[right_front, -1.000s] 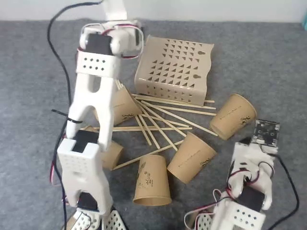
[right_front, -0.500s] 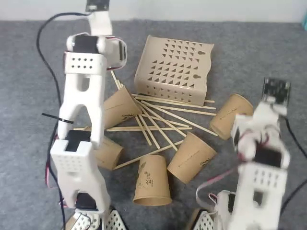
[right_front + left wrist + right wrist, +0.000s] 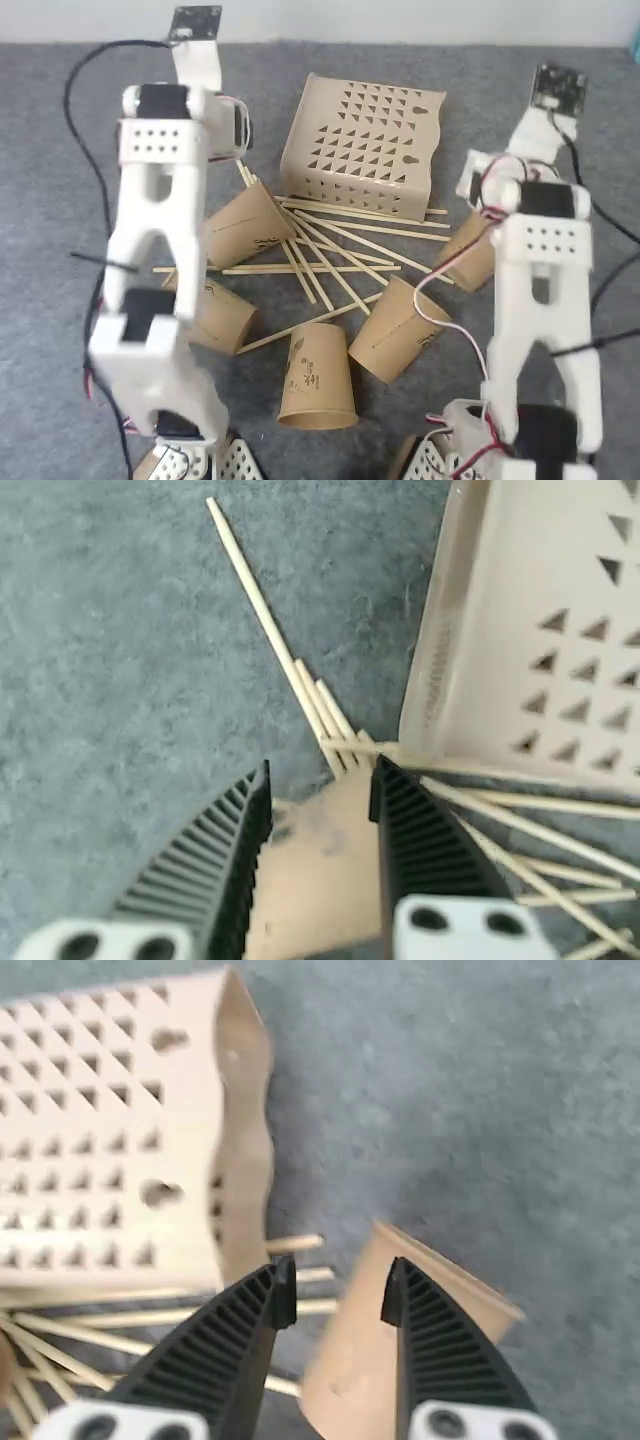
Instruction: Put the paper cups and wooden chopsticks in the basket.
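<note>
The tan perforated basket (image 3: 365,145) lies tipped on the grey mat. Wooden chopsticks (image 3: 335,250) are strewn in front of it. Several paper cups lie among them: one by the left arm (image 3: 248,222), one nearer (image 3: 215,318), one upside down (image 3: 318,375), one on its side (image 3: 400,328), and one at the right (image 3: 468,258). My left gripper (image 3: 322,780) is open above a cup (image 3: 315,880), close to the chopsticks (image 3: 270,620) and the basket's corner (image 3: 520,630). My right gripper (image 3: 338,1285) is open above the right cup (image 3: 390,1370), next to the basket (image 3: 110,1130).
The left arm (image 3: 160,190) stretches up the left side and the right arm (image 3: 540,260) up the right side. Cables trail beside both. Bare mat lies left of the left arm and beyond the basket to the right.
The right arm has unfolded from the near right corner and stretched out to the cup beside the basket. The left arm has shifted a little to the left and down.
</note>
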Robot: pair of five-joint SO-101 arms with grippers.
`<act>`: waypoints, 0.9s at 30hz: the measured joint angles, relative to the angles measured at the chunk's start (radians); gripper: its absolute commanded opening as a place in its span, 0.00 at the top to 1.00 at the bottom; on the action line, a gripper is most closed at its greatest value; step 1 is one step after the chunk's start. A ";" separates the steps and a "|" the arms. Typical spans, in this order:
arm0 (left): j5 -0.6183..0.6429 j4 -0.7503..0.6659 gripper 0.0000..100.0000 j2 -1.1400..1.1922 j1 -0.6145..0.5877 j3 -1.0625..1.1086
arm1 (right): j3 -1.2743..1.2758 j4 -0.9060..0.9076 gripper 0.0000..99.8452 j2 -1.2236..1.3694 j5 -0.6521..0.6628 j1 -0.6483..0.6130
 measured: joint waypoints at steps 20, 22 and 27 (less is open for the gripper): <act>-0.005 -0.371 0.85 -0.115 0.092 0.364 | -0.052 -0.269 0.84 0.307 -0.110 -0.140; -0.003 -0.371 0.85 -0.081 0.089 0.333 | -0.052 -0.285 0.84 0.341 -0.110 -0.143; 0.009 -0.425 0.85 -0.038 0.091 0.307 | -0.068 -0.333 0.84 0.408 -0.112 -0.193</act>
